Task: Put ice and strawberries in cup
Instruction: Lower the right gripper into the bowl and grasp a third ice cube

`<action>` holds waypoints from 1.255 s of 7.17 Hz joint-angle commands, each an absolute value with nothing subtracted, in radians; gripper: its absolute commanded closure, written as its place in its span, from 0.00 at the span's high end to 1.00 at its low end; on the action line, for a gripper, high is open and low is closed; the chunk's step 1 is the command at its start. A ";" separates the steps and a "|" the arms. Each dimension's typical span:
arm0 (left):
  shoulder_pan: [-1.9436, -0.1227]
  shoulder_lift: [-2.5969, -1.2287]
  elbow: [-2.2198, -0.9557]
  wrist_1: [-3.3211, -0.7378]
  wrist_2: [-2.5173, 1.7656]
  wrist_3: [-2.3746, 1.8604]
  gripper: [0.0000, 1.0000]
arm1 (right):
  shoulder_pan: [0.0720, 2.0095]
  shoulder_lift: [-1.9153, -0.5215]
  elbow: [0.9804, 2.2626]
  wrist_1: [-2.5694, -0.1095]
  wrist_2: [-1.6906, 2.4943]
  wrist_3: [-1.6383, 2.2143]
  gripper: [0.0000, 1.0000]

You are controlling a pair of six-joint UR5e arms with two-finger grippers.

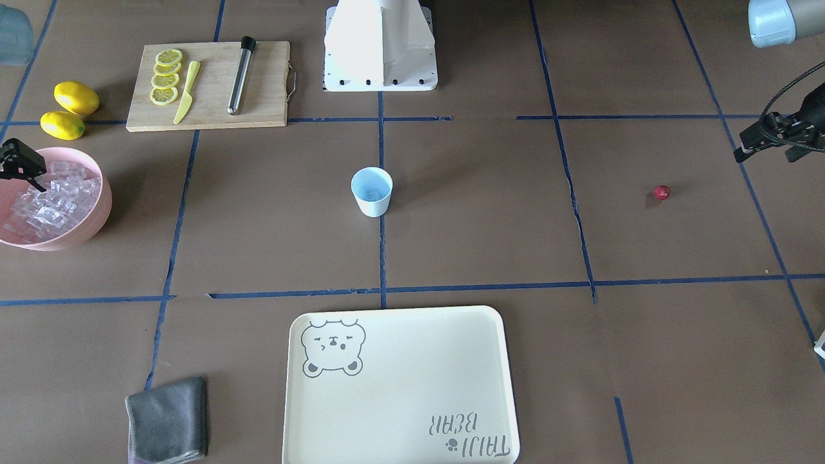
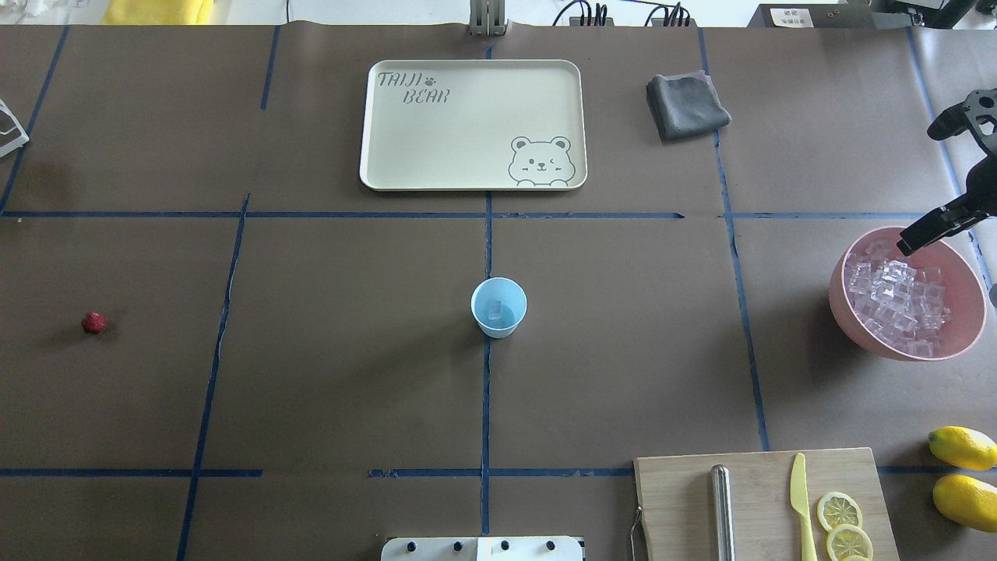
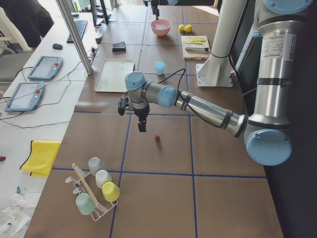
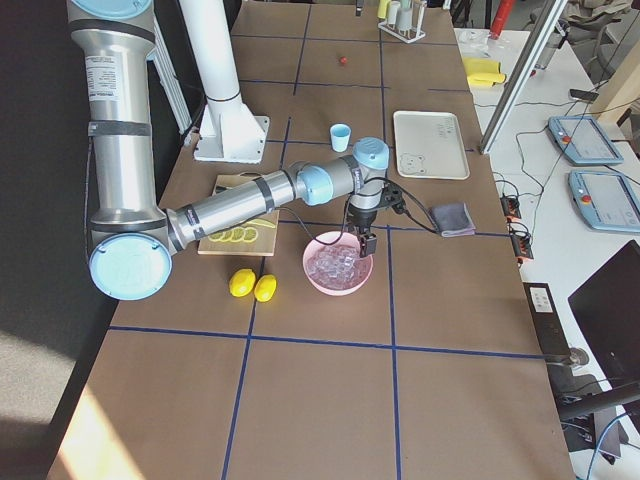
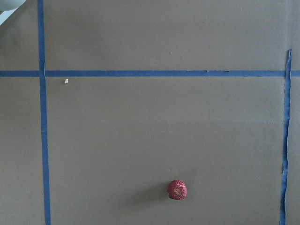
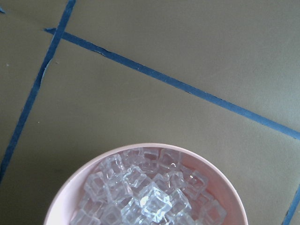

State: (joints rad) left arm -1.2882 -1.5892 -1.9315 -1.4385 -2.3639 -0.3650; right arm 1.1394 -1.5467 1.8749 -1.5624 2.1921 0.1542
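Pink bowl [image 6: 154,146] piled with clear glassy ice cubes [image 6: 150,201] sitting closest; right tool [image 1: 22,179] hovering over rim, spread, empty. Light-blue tapered cup [image 1: 372,207] standing mid-surface [image 1: 483,225], holding one cube [image 2: 495,310]. Small dark-red strawberry [image 5: 177,190] lying well apart from cup; left tool [image 1: 767,154] hanging near it, spread, empty. Berry, likely more ice, remaining.

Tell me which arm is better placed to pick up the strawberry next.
Left. The left gripper hangs near the strawberry, which shows in its wrist view. The right gripper is far off on the other side, above the pink bowl of ice.
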 commanded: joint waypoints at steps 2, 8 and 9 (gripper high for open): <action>-1.289 -1.589 -1.931 -1.437 -2.364 -0.364 1.00 | 1.103 -1.546 1.815 -1.486 2.191 0.192 0.99; -1.287 -1.589 -1.930 -1.437 -2.364 -0.364 1.00 | 1.039 -1.542 1.753 -1.486 2.189 0.193 0.97; -1.289 -1.589 -1.928 -1.437 -2.364 -0.364 1.00 | 1.039 -1.542 1.756 -1.485 2.192 0.193 0.93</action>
